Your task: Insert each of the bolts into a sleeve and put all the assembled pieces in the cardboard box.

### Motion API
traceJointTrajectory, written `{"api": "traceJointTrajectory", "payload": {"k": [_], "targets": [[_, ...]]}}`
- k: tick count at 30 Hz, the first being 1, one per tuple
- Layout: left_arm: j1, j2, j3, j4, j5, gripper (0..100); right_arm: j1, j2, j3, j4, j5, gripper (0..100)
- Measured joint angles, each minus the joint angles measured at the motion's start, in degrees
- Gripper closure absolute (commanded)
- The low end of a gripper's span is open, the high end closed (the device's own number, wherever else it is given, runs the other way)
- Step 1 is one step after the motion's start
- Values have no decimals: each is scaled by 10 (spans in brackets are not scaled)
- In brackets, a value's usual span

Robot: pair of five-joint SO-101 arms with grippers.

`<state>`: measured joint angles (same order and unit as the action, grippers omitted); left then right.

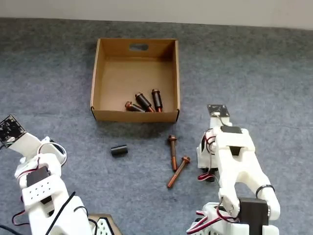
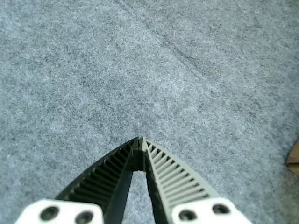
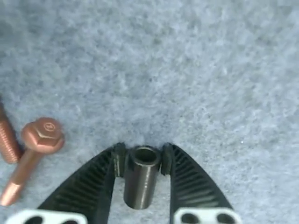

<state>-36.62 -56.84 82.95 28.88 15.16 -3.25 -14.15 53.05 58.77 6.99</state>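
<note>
Grey cloth covers the worktop (image 1: 274, 73). On its far side stands the cardboard box (image 1: 161, 49), open on top, and three assembled pieces (image 1: 144, 102) lie inside, near its front wall. The right arm (image 1: 234, 161) is bent down just beside two loose bolts (image 1: 172, 152), which lie close to each other in front of the box. The right jaws are part open around a dark sleeve (image 3: 140, 179), whose open end faces outward. The left arm (image 1: 39, 181) is well apart, at the other side; the left jaws are pressed together with nothing between them. Another sleeve (image 1: 119, 150) lies alone in front of the box.
</note>
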Motion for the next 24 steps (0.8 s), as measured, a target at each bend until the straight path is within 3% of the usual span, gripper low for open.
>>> {"api": "traceJointTrajectory", "payload": {"k": [13,24], "targets": [[0,0,0,0,0,969,0,-216,115,4,5,872],[0,0,0,0,0,969,0,-115,96,-13,5,872]]}}
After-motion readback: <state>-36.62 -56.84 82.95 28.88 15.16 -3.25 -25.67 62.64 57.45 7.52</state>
